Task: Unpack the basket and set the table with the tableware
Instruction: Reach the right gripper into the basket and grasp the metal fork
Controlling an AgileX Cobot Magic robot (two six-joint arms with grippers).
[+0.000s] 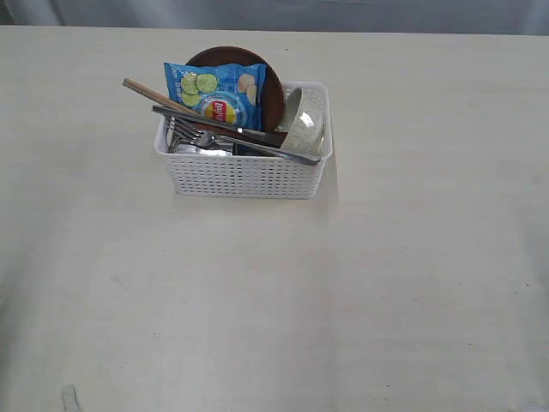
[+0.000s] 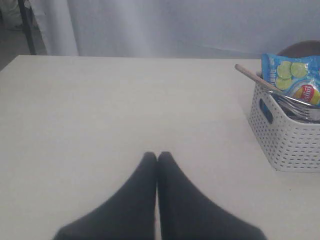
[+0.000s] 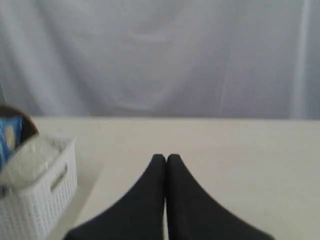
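Observation:
A white perforated basket (image 1: pixel 244 176) stands on the pale beige table (image 1: pixel 274 292), towards the back. In it a round brown plate (image 1: pixel 273 90) stands on edge, a pale speckled bowl (image 1: pixel 304 127) leans at the right end, and a steel knife (image 1: pixel 223 123) and fork (image 1: pixel 244 144) lie across the top. A wooden handle (image 1: pixel 150 93) pokes out over the left rim. Something steel (image 1: pixel 197 148) shows inside at the left. Neither gripper appears in the exterior view. My left gripper (image 2: pixel 157 156) is shut and empty, left of the basket (image 2: pixel 287 137). My right gripper (image 3: pixel 166 158) is shut and empty, right of the basket (image 3: pixel 35 205).
A blue chip bag (image 1: pixel 220 93) stands in the basket in front of the plate. A grey curtain (image 3: pixel 160 55) hangs behind the table's far edge.

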